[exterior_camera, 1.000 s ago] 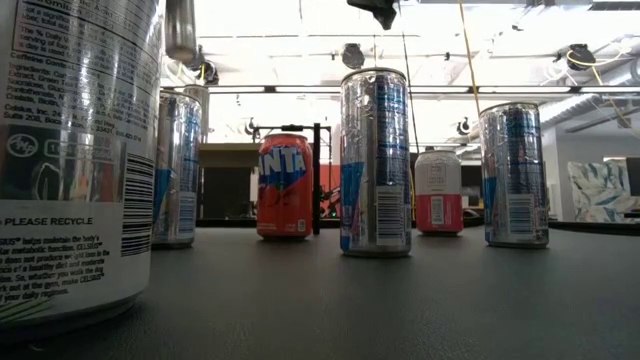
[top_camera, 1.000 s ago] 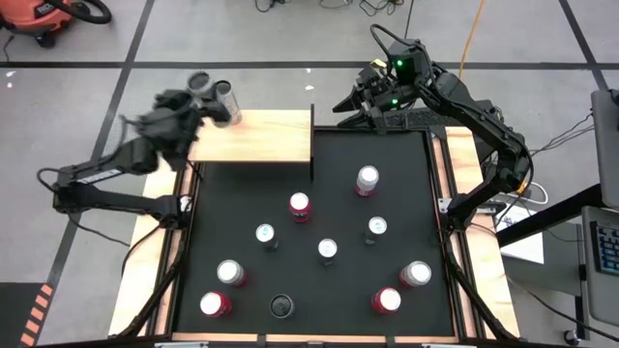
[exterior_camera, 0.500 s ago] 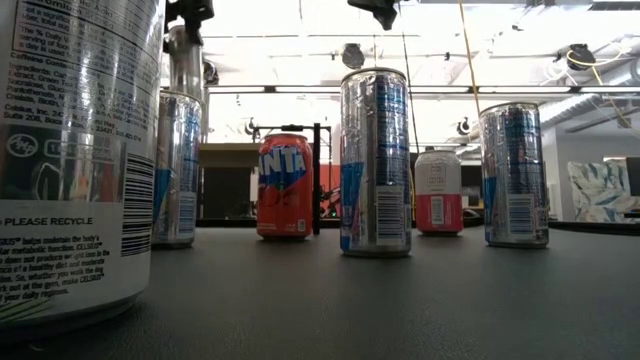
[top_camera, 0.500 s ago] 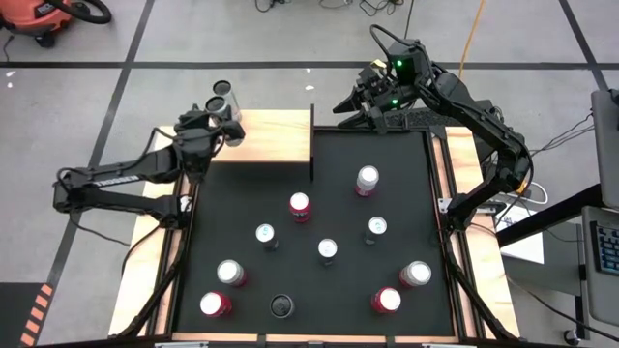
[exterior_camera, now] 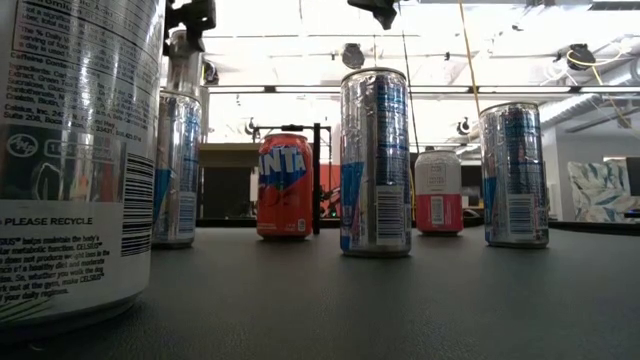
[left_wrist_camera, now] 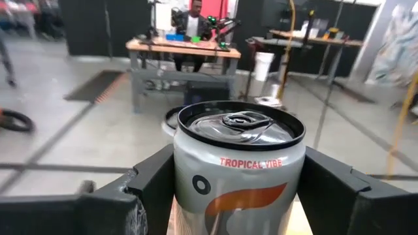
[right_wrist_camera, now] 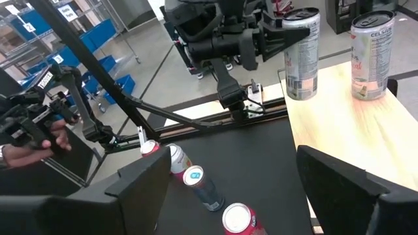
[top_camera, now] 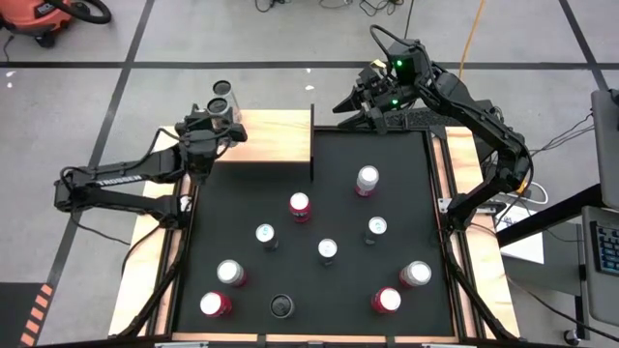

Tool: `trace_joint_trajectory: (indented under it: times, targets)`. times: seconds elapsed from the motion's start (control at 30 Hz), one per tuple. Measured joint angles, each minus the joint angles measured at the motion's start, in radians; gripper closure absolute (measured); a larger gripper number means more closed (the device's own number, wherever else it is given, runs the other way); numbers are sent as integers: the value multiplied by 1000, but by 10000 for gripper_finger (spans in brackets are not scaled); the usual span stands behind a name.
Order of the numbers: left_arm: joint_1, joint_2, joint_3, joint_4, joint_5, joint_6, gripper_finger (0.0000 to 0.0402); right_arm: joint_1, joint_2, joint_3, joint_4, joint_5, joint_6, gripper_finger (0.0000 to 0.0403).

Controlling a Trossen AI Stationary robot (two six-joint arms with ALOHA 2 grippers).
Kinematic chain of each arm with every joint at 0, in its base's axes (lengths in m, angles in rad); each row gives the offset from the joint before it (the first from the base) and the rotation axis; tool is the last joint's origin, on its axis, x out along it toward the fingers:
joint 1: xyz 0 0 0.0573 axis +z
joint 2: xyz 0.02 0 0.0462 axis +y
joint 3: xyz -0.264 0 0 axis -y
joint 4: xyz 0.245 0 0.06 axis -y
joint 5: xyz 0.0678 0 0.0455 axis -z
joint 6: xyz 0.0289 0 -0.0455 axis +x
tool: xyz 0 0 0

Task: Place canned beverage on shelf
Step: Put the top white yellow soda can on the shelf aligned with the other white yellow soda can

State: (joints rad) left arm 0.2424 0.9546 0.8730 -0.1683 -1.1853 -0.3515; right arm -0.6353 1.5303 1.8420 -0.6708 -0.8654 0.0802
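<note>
From above, the left gripper point(top_camera: 219, 120) clamps a silver can point(top_camera: 219, 106) over the shelf point(top_camera: 276, 135) corner beside a placed can point(top_camera: 222, 89), its wrist view confirms the grip, and the right wrist view, that gripper point(top_camera: 350, 102) idle and agape, suggests lowering flat before releasing.

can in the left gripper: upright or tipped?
Upright. The can stands vertical between the left gripper jaws, base on the shelf; the left wrist view shows its top level.
</note>
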Motion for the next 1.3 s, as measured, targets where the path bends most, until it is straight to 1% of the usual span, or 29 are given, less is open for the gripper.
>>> trace_joint_trajectory:
  times: [0.07,0.17,0.23,0.4,0.57,0.63,0.7,0.8,0.87,1.17,1.23,1.3]
  targets:
    - [4,6,0,-22,-6,8,144,0,0,0,0,0,-8,94]
    - [16,15,0,-15,-5,-47,144,0,0,0,0,0,-19,94]
    - [24,22,0,-15,-5,-53,144,0,0,0,0,0,-27,94]
    - [53,42,0,-42,-5,37,144,0,0,0,0,0,-41,94]
    - [93,47,0,-57,-5,54,144,0,0,0,0,0,-44,94]
    - [103,40,0,-38,3,73,144,0,0,0,0,-1,-44,94]
    - [105,19,0,20,36,88,144,0,0,0,0,-1,-44,94]
    - [95,-30,0,146,95,154,144,0,0,0,0,-1,-43,94]
    - [86,-66,1,183,99,202,144,0,0,0,0,-1,-42,94]
    - [38,-310,1,170,93,341,144,0,0,0,-1,-4,-16,94]
    - [40,-345,1,147,90,364,144,0,0,0,-1,-4,-14,94]
    - [47,-361,1,122,91,350,144,0,0,0,-1,-4,-16,94]
